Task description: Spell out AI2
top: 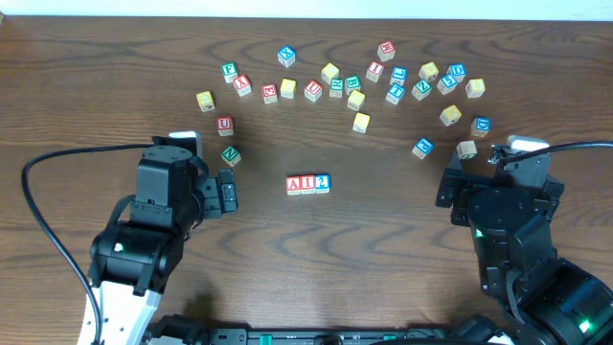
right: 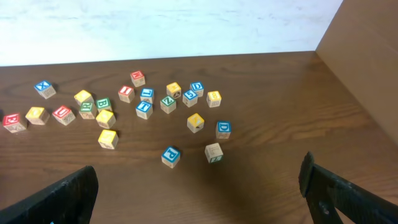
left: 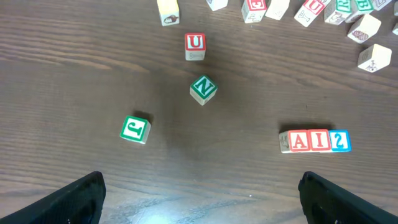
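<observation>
i see the wooden red a cube (top: 294, 185), red i cube (top: 307, 184) and blue 2 cube (top: 322, 183) touching in a row, with open brown table (top: 326, 259) round them. my left gripper (top: 228, 192) and right gripper (top: 448, 188) gape wide, holding nothing.

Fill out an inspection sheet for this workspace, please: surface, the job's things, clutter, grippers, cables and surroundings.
Surface: dark wood-grain table.
Job's things: A cube, I cube and 2 cube side by side, touching, reading AI2 mid-table.
Clutter: loose letter cubes scattered along the far side; U cube and green N cube sit nearer the left arm.
Grippers: left gripper open, empty; right gripper open, empty; both apart from the row.
Cables: black cable loops beside the left arm; second black cable runs to the right arm.
Surroundings: white wall beyond the far edge; brown panel at the table's right.
</observation>
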You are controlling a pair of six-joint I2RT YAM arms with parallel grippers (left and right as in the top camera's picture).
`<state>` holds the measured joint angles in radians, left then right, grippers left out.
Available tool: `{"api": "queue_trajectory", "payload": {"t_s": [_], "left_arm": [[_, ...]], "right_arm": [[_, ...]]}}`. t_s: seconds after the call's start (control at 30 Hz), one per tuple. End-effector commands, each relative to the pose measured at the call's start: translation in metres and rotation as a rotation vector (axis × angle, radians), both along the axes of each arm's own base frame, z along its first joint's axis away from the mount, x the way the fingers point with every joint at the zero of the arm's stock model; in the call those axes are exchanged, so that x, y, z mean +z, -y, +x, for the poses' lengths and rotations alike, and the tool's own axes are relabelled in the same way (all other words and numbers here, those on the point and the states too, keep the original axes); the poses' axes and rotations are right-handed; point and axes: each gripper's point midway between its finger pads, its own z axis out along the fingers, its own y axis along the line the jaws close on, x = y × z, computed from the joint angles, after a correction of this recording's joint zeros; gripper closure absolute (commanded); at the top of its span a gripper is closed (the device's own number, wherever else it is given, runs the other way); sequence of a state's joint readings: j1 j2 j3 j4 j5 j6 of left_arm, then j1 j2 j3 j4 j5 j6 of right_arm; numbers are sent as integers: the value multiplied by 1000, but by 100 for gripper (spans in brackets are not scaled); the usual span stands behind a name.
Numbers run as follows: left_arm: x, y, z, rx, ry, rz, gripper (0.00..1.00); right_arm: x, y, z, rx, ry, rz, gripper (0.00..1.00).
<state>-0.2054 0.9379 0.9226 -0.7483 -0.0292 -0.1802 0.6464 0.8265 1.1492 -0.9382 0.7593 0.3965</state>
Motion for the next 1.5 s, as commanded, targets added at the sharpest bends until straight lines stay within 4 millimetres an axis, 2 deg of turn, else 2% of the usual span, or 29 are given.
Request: {"api": "queue_trajectory", "payload": {"t_s": [0.0, 0.13, 0.3, 0.57, 0.67, 0.93, 1.2, 1.33, 1.47], "left_arm": [[26, -3, -2, -6, 89, 4, 2], [49, -6, -15, -8, 180, -12, 2], [63, -10, -34, -22, 257, -9, 2], [59, -13, -58, -27, 354, -32, 2], [56, -11, -64, -28, 461, -73, 2], [62, 7, -62, -131, 787, -163, 2], [64, 20, -53, -218, 978, -150, 2], [52, 26, -49, -262, 986, -108, 2], [24, 26, -42, -270, 931, -105, 2]], "right_arm": [[7, 4, -1, -11, 14, -7, 1], [7, 4, -1, -11, 15, -7, 1], [7, 4, -1, -11, 14, -7, 1], [7, 4, -1, -11, 15, -7, 1], [7, 4, -1, -11, 15, -7, 1], [7, 4, -1, -11, 14, -7, 1], [7, 4, -1, -11, 15, -7, 1], [7, 4, -1, -11, 14, -7, 1], [7, 4, -1, -11, 14, -7, 1]]}}
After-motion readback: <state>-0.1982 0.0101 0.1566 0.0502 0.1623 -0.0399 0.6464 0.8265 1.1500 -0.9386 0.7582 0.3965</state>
